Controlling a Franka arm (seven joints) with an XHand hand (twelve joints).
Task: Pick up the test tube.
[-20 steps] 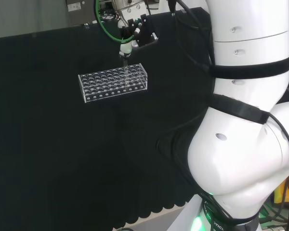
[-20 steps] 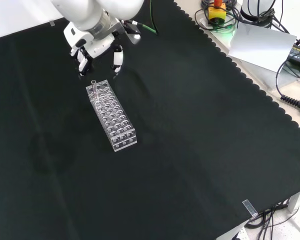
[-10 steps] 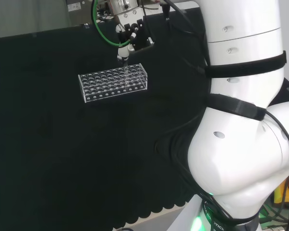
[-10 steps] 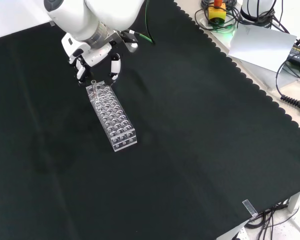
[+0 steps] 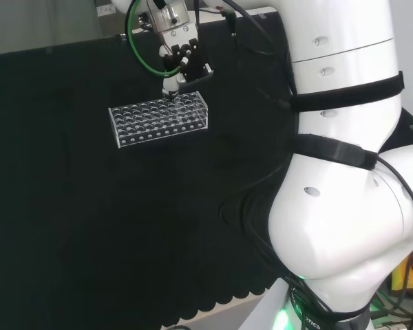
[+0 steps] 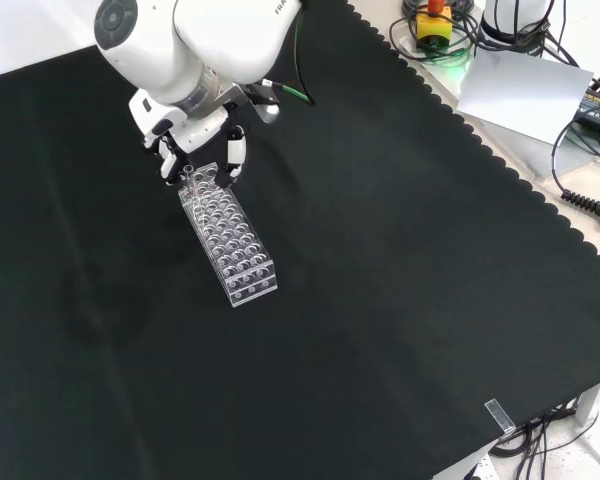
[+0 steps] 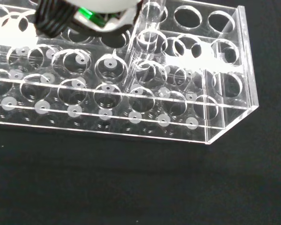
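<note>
Clear rack (image 6: 227,238) lies on the black cloth (image 6: 380,300), well in from the near edge in the front view and closer to the far left corner. Test tube (image 6: 190,187) stands upright in a hole at the rack's far end. Hand (image 6: 195,150) hangs over that end, fingers spread either side of the tube's top, not closed on it.

rack (image 6: 228,240): on the cloth (image 6: 400,300), left of centre in the front view
test tube (image 6: 190,186): upright in the rack's far end hole
hand (image 6: 195,140): above that far end, fingers either side of the tube
</note>
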